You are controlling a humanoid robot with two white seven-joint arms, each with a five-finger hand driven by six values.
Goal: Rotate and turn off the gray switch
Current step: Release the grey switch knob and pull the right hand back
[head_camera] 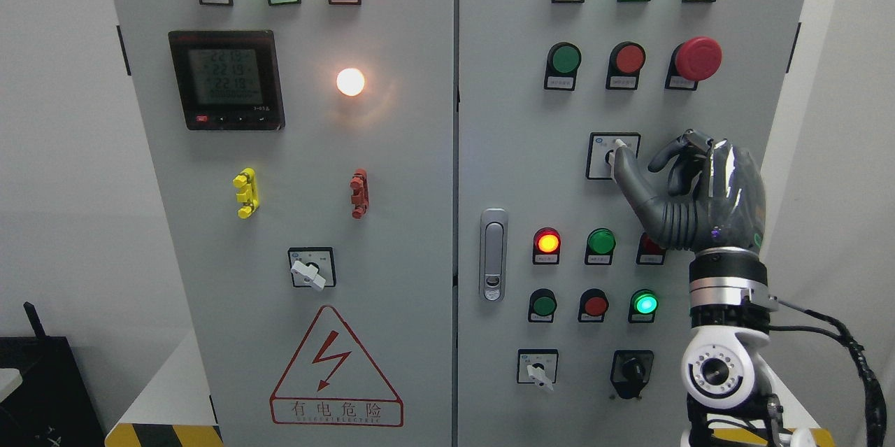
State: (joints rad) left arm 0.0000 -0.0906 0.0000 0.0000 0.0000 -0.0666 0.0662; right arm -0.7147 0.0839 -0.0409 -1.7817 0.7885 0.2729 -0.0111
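rising from the lower right, the right hand (pixel 689 188), dark grey and jointed, holds its thumb tip against the small grey rotary switch (pixel 613 155) on the pale metal cabinet door (pixel 517 153), other fingers loosely curled beside it, likely readying a turn. it grips nothing fully; the switch sits just left of the hand.

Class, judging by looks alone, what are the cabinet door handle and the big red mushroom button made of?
Door handle: probably polished metal; silvery with bright reflections. Mushroom button: likely matte plastic; even red, little shine.
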